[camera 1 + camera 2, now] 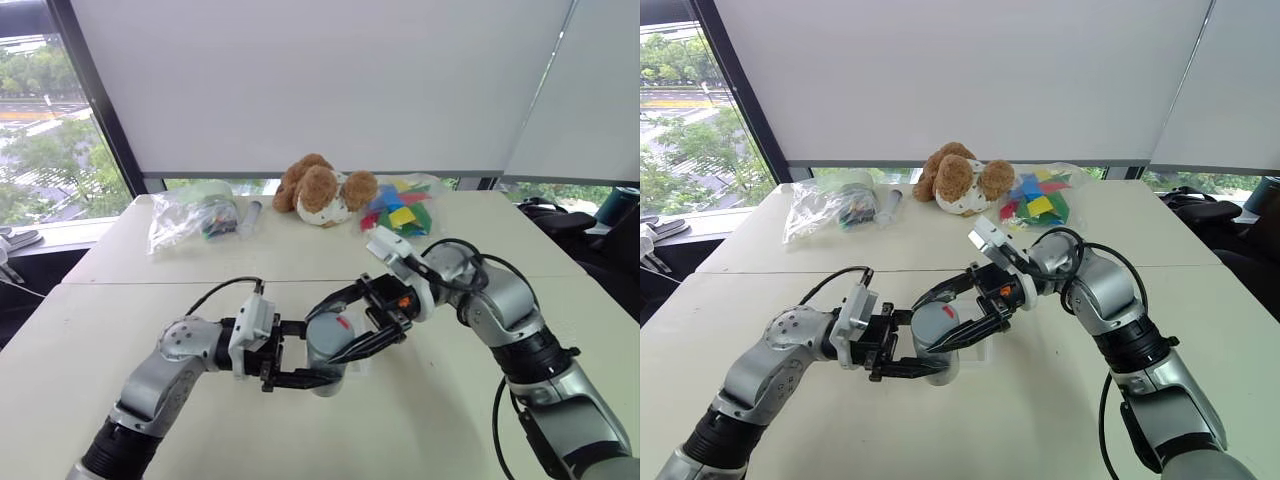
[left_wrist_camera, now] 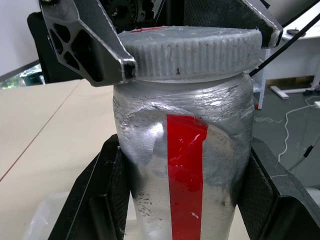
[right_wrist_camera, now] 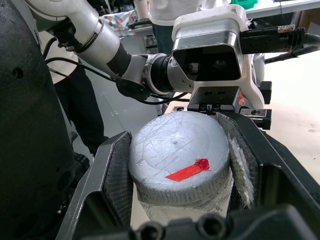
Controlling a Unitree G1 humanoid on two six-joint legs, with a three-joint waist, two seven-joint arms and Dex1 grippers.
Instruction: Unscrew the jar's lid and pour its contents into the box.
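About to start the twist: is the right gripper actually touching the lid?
Touching. In the right wrist view the right gripper has a finger pressed against each side of the lid, no gap; the left gripper clamps the jar below.

No legible text, brand, number or sign is found on any item. The jar (image 2: 185, 175) bears only a plain red stripe on its silver side, without lettering. The lid (image 3: 177, 160) carries a small red mark on its top, also without characters. Printing on the bagged items at the table's far edge cannot be read.
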